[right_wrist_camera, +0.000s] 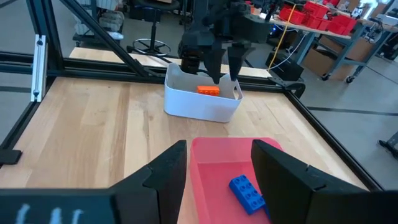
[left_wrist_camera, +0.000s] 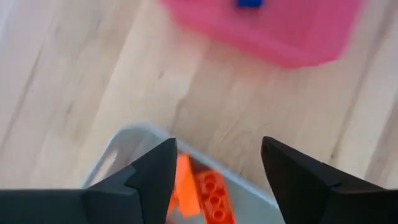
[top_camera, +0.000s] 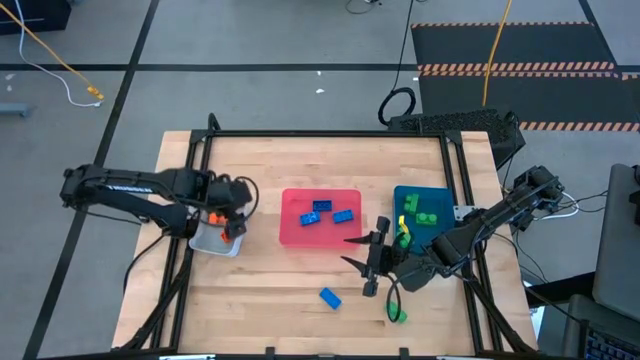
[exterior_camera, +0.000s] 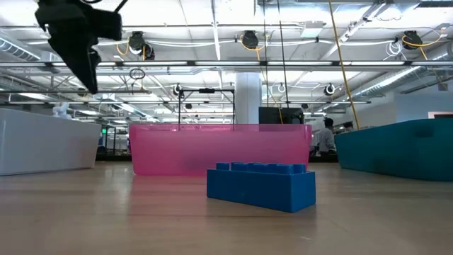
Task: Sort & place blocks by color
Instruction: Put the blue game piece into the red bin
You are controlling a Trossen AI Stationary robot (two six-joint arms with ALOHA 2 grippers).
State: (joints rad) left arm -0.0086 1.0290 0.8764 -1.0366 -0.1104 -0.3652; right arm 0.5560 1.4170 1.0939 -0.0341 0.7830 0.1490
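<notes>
Nearest block: loose blue studded plastic brick (exterior_camera: 261, 186) sits right up front in the low view, lying flat on the wooden worktop (top_camera: 250, 290), studs up, just outside the pink rectangular tray (top_camera: 320, 218).
Which way from the claw: it lies just beside the right claw (top_camera: 370, 263), a bit toward the front edge and the left arm's side. Long axis looks slanted across the worktop, not square to the tray.
Nearer arm: right one, easily. Left is well apart from it.
Right claw: fingers apart, nothing between them, hanging over the front corner of the pink tray.
Left claw (top_camera: 228, 222): over the pale grey tray (top_camera: 213, 242), fingers apart and empty, orange bricks (left_wrist_camera: 200, 191) in the tray below it.
Already sorted: blue bricks (top_camera: 330, 212) in the pink tray, green bricks (top_camera: 419, 210) in the teal tray (top_camera: 440, 194).
Other stray: small green brick (top_camera: 397, 315) on the worktop near the right arm.
Hard to make out: green stray's shape is half lost behind cable; a yellow-green bit by the right wrist could be a block or wiring, can't tell. Orange count is cut off by the left claw.
</notes>
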